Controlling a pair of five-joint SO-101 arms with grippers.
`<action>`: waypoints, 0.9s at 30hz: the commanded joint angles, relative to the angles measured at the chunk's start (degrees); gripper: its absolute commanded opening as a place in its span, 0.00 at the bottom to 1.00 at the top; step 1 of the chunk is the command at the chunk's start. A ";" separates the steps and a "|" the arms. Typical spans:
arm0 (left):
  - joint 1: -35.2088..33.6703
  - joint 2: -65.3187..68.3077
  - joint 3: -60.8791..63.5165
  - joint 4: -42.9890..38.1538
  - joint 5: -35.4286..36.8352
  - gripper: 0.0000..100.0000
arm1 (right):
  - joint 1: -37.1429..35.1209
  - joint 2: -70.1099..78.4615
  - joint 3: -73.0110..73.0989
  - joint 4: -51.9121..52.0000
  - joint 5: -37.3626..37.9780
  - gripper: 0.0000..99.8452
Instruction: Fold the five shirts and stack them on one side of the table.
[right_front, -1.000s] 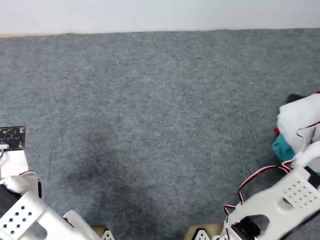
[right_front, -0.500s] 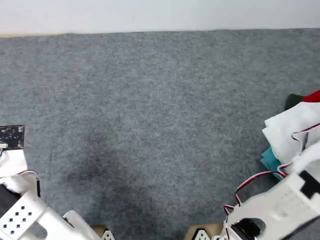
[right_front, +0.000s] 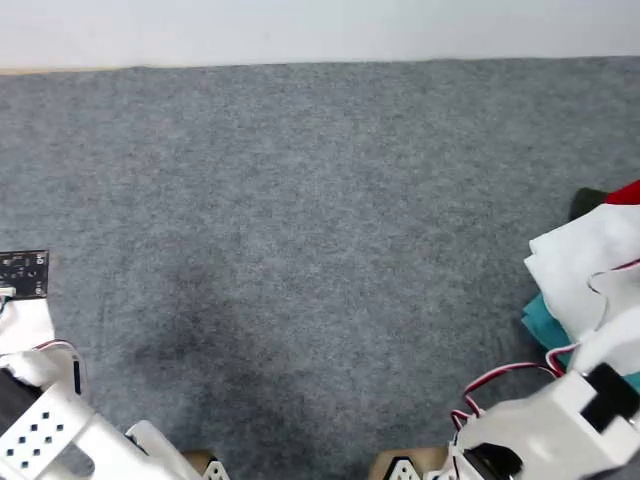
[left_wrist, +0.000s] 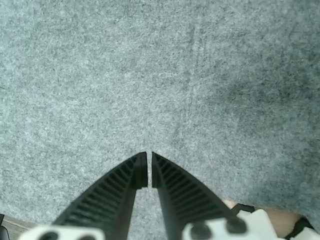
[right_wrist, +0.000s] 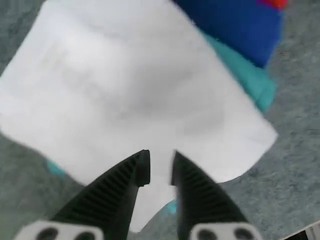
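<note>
Shirts: the soft white cloth shirt (right_front: 585, 265) topping the pile was bunched high and narrow a second ago; half a second ago it had dropped flatter and wider, and it lies the same now.
Right arm: the white perforated plastic arm (right_front: 545, 430), trailing looped red, white and black wires, has drawn back from the white shirt a little more in each frame.
Left arm: the other white perforated plastic arm (right_front: 40, 430) sits well apart from the white shirt, unmoved.
Right hand: the black ribbed plastic hand (right_wrist: 159, 161) hangs right over the white shirt, its two tapering fingers a narrow gap apart, gripping nothing.
Left hand: the matching black ribbed hand (left_wrist: 150, 162) has its fingers pressed almost tip to tip, only a sliver between them, holding nothing, over bare felt.
White shirt: smooth and matte, roughly rectangular, with soft rounded folds and an uneven outline.
Teal shirt: teal cloth (right_front: 540, 318) peeks out from under the white shirt's edge nearest the right arm.
Blue shirt: deep blue cloth (right_wrist: 235, 25) lies under the white shirt.
Other cloth: a sliver of red fabric (right_front: 625, 193) and a dark green patch (right_front: 588, 200) show just beyond the white shirt's far edge.
Desk: the grey felt-covered desk (right_front: 300, 200) is fuzzy and mottled; the white shirt lies at its edge on the right arm's side.
</note>
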 joint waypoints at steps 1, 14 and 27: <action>0.44 -0.79 -0.75 -0.53 -0.44 0.03 | 1.80 -1.54 -0.09 -3.82 2.11 0.02; 0.44 -0.79 -2.77 -0.44 -0.53 0.03 | 6.55 17.27 -0.44 -15.16 4.22 0.01; 0.35 -0.79 -5.14 -0.44 -5.80 0.03 | 4.79 1.98 -0.53 -0.57 4.22 0.01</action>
